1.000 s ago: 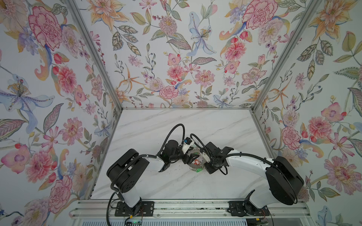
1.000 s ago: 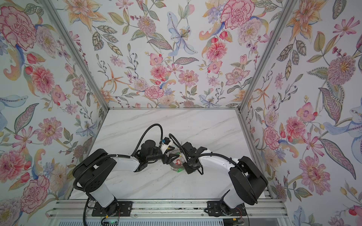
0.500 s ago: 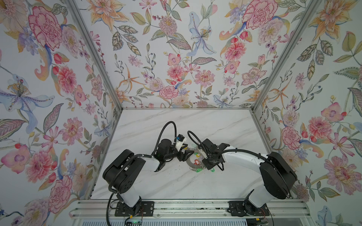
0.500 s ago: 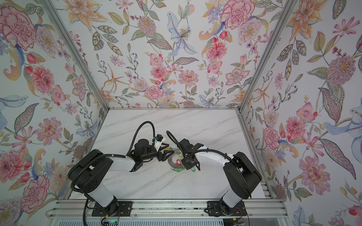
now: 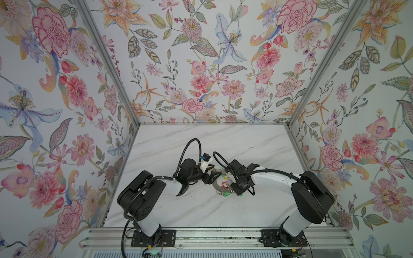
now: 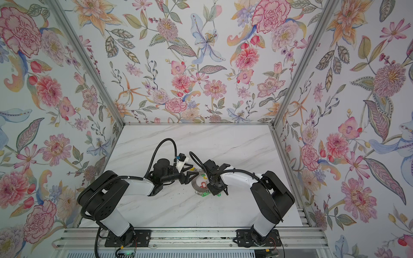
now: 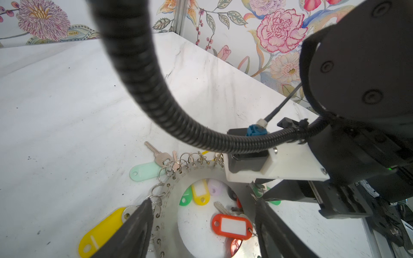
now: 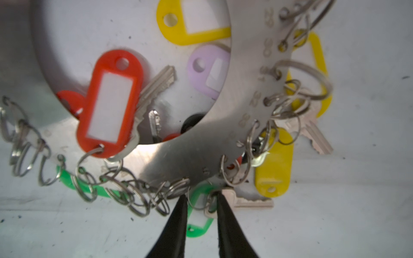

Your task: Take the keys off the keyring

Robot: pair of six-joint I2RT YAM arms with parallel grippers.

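The keyring [image 5: 218, 186] [image 6: 196, 186] is a flat grey disc lying mid-table between the arms. Small rings, keys and coloured tags hang from its rim. In the left wrist view the left gripper [image 7: 203, 210] hovers above the keyring [image 7: 169, 205], jaws wide, touching neither edge. A red tag [image 7: 231, 226] lies in the hole. In the right wrist view the right gripper [image 8: 201, 198] is at the keyring's [image 8: 234, 107] rim. Its fingers stand a narrow gap apart, on either side of a small split ring carrying a green tag [image 8: 199, 223] and a silver key [image 8: 245, 201].
The marble table [image 5: 201, 145] is walled by floral panels at the back and both sides. Yellow tags [image 8: 272, 169] and a purple tag [image 8: 207, 69] lie under and beside the disc. Both arms [image 5: 169, 185] [image 5: 272, 178] reach in from the front rail, and a black cable [image 7: 143, 73] arches over the left wrist camera.
The left wrist has drawn slightly to the left. The right gripper has settled at the keyring's near rim, and its fingers have narrowed around the small ring.
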